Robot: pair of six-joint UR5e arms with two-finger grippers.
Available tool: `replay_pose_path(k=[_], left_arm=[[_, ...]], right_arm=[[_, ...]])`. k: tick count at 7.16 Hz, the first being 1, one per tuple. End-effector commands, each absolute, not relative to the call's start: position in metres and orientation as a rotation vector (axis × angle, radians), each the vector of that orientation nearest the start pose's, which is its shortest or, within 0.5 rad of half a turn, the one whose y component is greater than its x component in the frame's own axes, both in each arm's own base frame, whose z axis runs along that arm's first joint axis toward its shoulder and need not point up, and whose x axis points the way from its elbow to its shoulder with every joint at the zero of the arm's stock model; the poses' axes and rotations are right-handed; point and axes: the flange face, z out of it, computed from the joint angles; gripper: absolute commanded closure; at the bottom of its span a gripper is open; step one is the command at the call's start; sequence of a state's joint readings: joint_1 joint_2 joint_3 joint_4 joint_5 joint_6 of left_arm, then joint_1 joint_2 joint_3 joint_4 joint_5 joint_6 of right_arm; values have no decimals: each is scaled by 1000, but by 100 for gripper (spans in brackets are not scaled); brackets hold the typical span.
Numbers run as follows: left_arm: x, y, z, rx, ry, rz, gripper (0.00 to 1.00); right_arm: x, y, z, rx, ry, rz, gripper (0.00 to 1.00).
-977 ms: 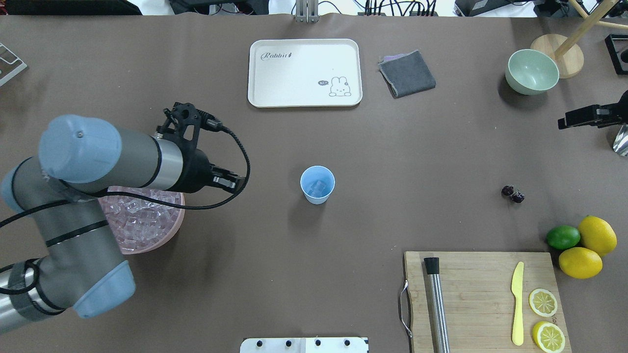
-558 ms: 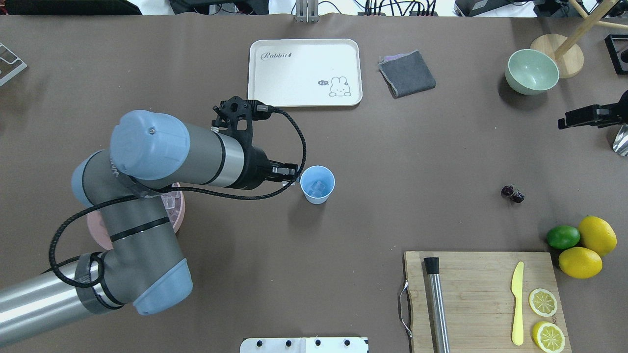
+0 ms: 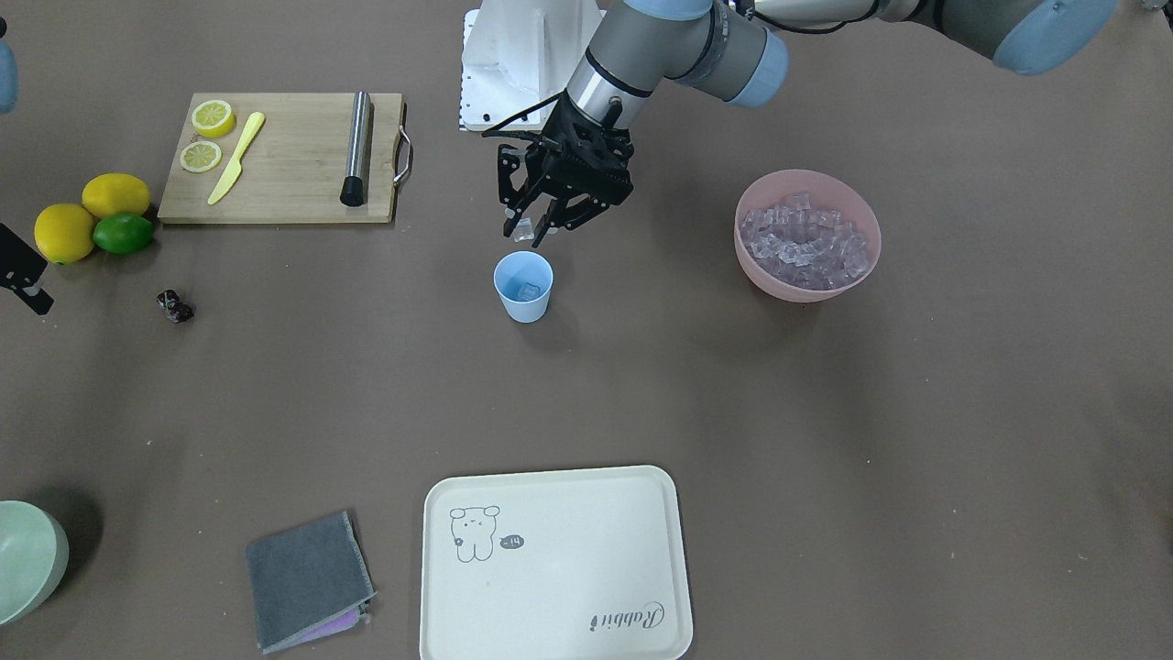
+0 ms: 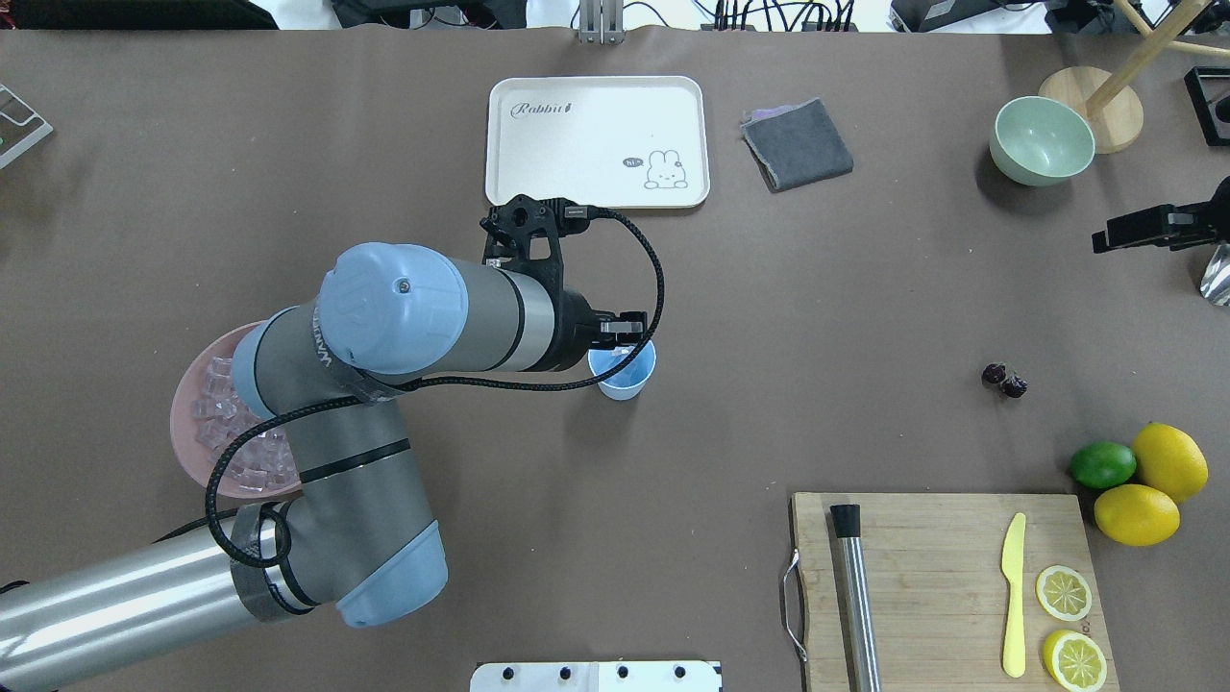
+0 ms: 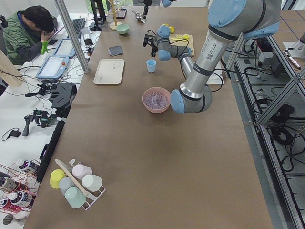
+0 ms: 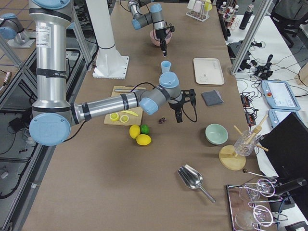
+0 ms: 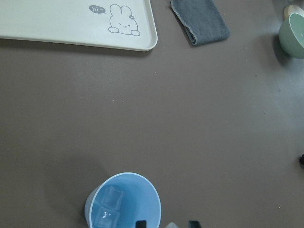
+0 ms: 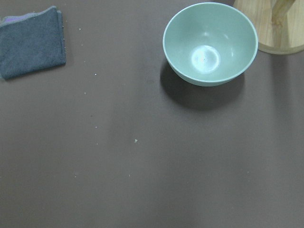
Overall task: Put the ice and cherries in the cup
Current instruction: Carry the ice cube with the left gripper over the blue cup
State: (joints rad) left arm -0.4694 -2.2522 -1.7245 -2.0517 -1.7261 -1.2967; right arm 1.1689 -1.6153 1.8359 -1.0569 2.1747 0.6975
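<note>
Center frame, the left gripper (image 3: pixel 527 235) is pinching an ice cube (image 3: pixel 522 228) above the cup (image 3: pixel 524 308) (cubes (image 7: pixel 108 209) sitting inside); the bowl (image 3: pixel 806 291) at right is holding ice (image 3: pixel 806 244).

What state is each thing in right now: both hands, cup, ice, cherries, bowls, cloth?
left hand, shut on an ice cube, poised over the rim of the cup
right hand, open or shut unclear
cup, upright, two cubes inside, no cherries
pink bowl, upright, heaped with ice
cherries, lying on the table
green bowl, upright
cloth, folded
</note>
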Motion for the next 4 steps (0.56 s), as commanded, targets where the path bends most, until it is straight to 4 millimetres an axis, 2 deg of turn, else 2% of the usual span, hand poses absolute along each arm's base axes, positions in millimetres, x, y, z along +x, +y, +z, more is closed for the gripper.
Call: replay_pose_path(k=[1, 2, 3, 4], left_arm=[[535, -412, 141, 346, 1242, -86, 100], [536, -412, 141, 344, 1241, -88, 90], [537, -411, 140, 344, 1243, -84, 48], [537, -411, 138, 343, 1246, -84, 23]], right_arm=[[-122, -483, 495, 306, -862, 52, 0], [-123, -483, 495, 304, -862, 52, 0], [-124, -480, 502, 285, -856, 62, 0], [-129, -480, 508, 251, -861, 100, 0]])
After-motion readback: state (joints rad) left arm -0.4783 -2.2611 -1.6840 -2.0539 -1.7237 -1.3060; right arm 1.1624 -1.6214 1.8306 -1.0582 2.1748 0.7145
